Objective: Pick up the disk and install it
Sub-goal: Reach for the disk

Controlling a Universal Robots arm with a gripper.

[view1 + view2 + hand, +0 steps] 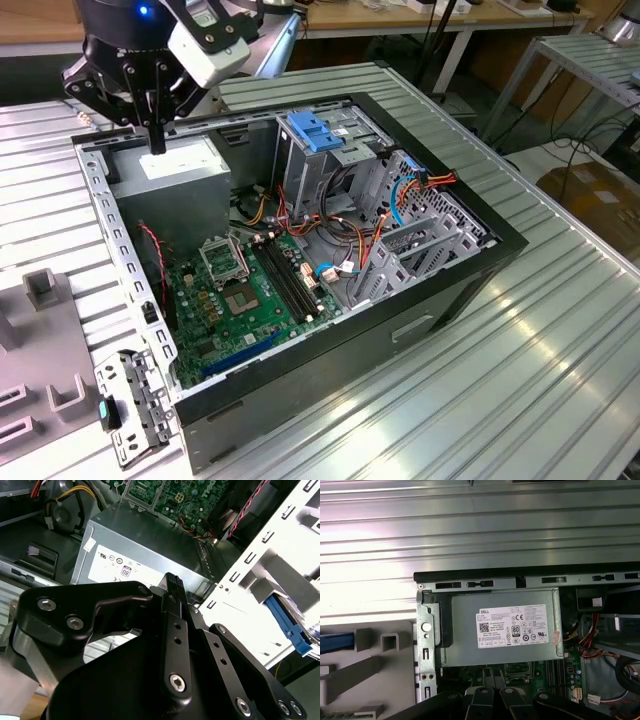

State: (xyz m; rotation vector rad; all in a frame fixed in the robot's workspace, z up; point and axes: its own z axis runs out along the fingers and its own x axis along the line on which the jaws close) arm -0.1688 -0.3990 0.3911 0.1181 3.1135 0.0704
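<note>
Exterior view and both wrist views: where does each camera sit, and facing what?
Exterior view: off the arm, looking down into the open computer case; hand shows.
First wrist view: on the arm, facing down at the power supply; hand shows.
Second wrist view: on the arm, looking past the hand at the power supply.
Shared: hand, power supply.

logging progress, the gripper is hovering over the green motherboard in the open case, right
No: the gripper hovers over the grey power supply box, not the green motherboard, in the open case; the exterior view shows it.
</note>
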